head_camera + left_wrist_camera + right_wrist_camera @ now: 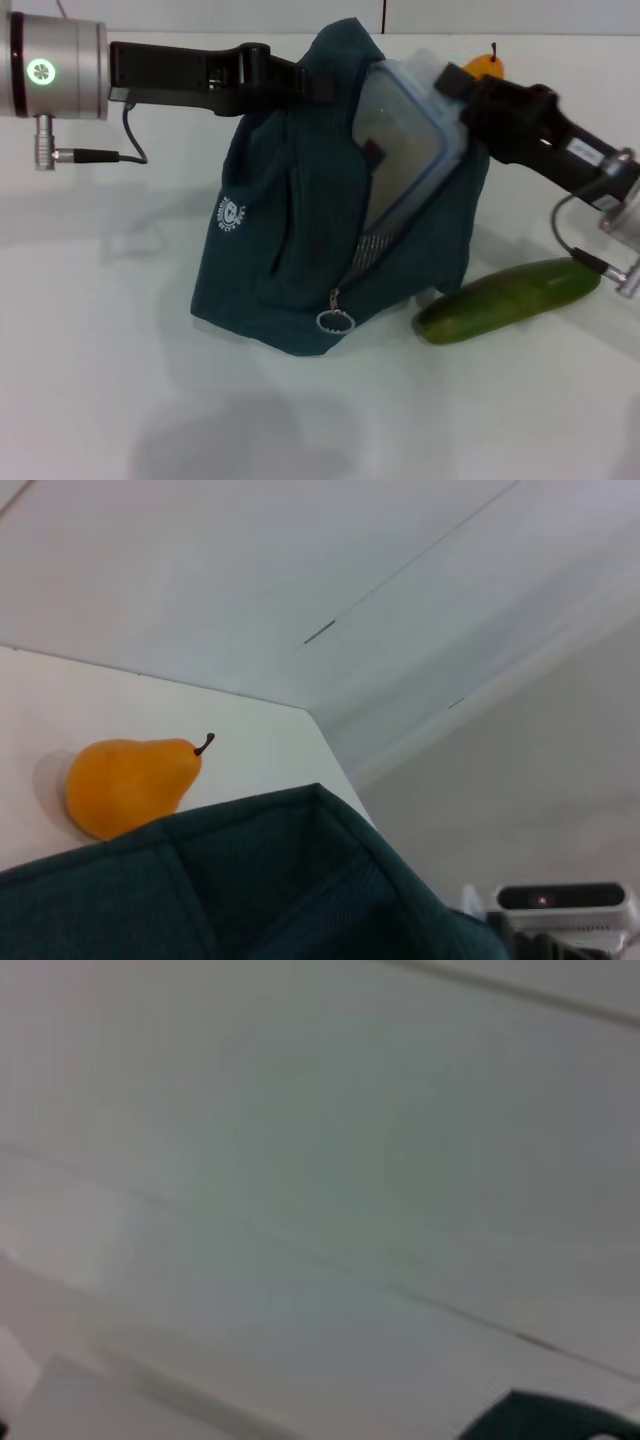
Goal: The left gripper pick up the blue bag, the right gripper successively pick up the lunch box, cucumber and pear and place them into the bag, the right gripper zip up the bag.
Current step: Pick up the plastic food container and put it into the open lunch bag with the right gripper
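Holding the blue bag (300, 250) clamped, left gripper (300, 80); right gripper (455, 90) jaws grip half-inserted lunch box (410, 140); cucumber (510, 298), pear (130, 785) remain outside.

Left wrist feed: pear behind the bag's rim

I see the orange pear (128, 783) lying on the white table (250, 740), stem to the right, just beyond the blue bag (260, 880) filling the foreground.
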`<state>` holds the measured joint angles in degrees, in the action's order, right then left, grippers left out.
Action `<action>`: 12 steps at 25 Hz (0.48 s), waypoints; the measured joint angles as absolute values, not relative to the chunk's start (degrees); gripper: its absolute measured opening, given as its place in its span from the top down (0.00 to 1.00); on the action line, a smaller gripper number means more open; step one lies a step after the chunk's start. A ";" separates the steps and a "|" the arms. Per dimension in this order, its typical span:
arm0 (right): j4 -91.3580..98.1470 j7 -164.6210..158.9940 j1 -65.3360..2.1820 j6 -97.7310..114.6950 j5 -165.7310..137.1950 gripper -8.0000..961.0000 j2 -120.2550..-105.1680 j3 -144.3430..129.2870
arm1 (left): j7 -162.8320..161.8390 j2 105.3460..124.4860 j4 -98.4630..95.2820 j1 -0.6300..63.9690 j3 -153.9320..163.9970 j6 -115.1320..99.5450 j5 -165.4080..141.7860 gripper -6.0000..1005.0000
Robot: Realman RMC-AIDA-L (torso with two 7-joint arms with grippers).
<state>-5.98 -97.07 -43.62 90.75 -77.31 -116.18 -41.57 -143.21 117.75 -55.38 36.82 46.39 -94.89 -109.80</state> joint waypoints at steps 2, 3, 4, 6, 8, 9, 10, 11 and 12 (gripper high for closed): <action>-6.64 -97.18 -45.08 89.41 -78.56 0.90 -116.19 -41.43 | -143.20 117.76 -55.37 36.83 46.40 -94.96 -109.80 0.95; -6.93 -97.32 -45.63 88.74 -79.12 0.90 -116.19 -41.32 | -143.18 117.77 -55.35 36.82 46.41 -94.99 -109.80 0.95; -7.03 -97.39 -45.87 88.38 -79.35 0.90 -116.19 -41.29 | -143.16 117.77 -55.33 36.82 46.40 -95.02 -109.80 0.95; -7.21 -97.53 -46.46 87.66 -79.80 0.90 -116.19 -41.31 | -143.11 117.77 -55.16 36.80 46.41 -95.04 -109.80 0.95; -7.26 -97.54 -46.69 87.51 -79.83 0.90 -116.19 -41.48 | -143.04 117.73 -54.76 36.78 46.40 -95.06 -109.80 0.95; -7.27 -97.54 -46.71 87.51 -79.83 0.90 -116.19 -41.50 | -142.99 117.68 -54.55 36.80 46.39 -95.07 -109.80 0.95; -7.27 -97.54 -46.73 87.53 -79.84 0.90 -116.19 -41.51 | -142.97 117.65 -54.49 36.82 46.38 -95.07 -109.80 0.95; -7.28 -97.55 -46.65 87.62 -79.84 0.90 -116.19 -41.43 | -142.94 117.62 -54.40 36.87 46.35 -95.08 -109.80 0.95; -7.29 -97.53 -46.40 87.75 -79.85 0.90 -116.19 -41.31 | -142.92 117.62 -54.40 36.89 46.35 -95.09 -109.80 0.95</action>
